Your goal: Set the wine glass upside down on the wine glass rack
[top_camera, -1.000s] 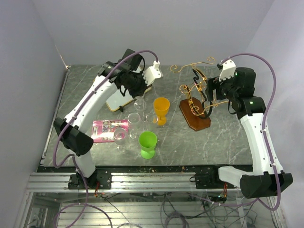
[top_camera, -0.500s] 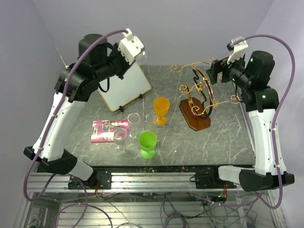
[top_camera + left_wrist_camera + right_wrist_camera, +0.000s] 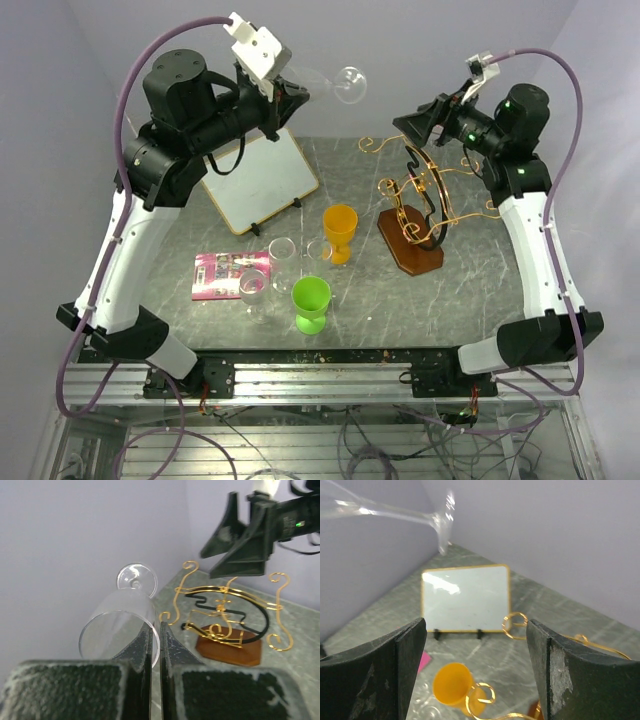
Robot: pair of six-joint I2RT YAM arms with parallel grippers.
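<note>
Wine glass: I see the wine glass (image 3: 335,82) in the air on its side, above the far edge of the desk (image 3: 470,300). Its foot points toward the right arm. A second ago it was down by the white board (image 3: 262,180).
Left claw: the left claw (image 3: 290,95) is pinched narrow on the bowl's rim, one finger inside the bowl and one outside. I have watched it climb to well above the board.
Wine glass rack: the wine glass rack (image 3: 415,205) stands upright on its wooden base at the right of the desk, where it stood before. The glass is well apart from it, higher and to the left.
Right claw: the right claw (image 3: 410,125) is spread wide and holds nothing. It has risen from beside the rack to above it and now faces the glass's foot without touching it.
Rest of desk: the orange goblet (image 3: 340,230), green goblet (image 3: 310,300) and pink card (image 3: 230,272) have not moved.
</note>
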